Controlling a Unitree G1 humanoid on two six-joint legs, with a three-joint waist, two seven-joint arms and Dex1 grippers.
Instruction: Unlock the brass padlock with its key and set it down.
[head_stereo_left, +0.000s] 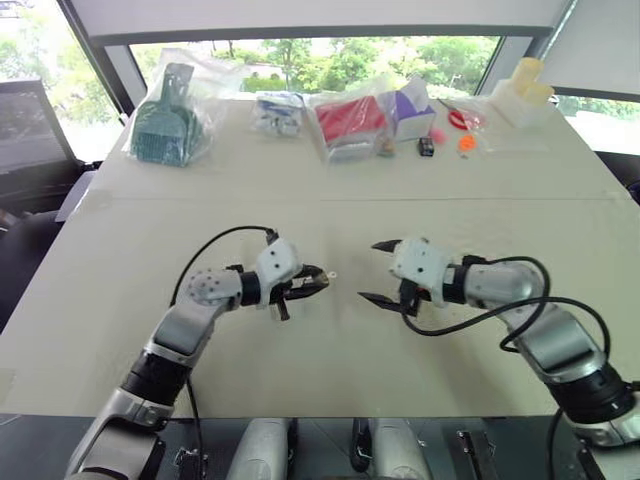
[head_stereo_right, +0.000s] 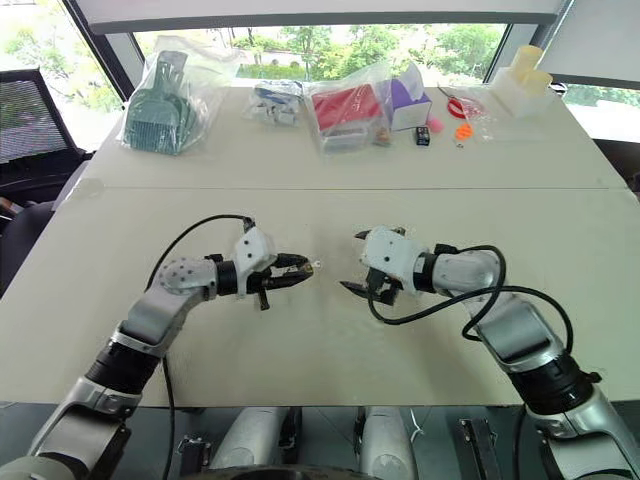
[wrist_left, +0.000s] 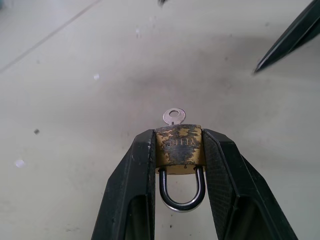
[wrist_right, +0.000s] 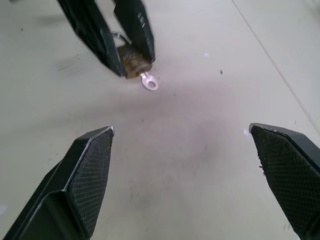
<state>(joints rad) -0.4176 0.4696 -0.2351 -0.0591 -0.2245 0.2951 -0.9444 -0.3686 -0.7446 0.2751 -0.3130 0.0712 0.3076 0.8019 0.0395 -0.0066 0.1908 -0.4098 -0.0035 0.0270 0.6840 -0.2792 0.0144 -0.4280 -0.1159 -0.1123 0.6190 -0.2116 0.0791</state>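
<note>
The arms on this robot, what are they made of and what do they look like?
Both arms are jointed silver-grey and black segments with white wrist housings. The left gripper and right gripper each have two black pointed fingers with meshed inner pads. Loose black cables loop along each forearm.

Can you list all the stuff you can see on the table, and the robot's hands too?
Small brass padlock with silvery shackle: one, yellow-brown, clamped in the left hand above the table.
Tiny silvery key: one, sticking out of the padlock's body.
Green plastic dustpan in a clear bag: one, far left.
Red item in a clear bag: one, far middle.
Purple box: one, beside the red item.
White table: one, beneath everything.
Left hand: black fingers, shut on the padlock.
Right hand: black fingers, open, facing the key.
</note>
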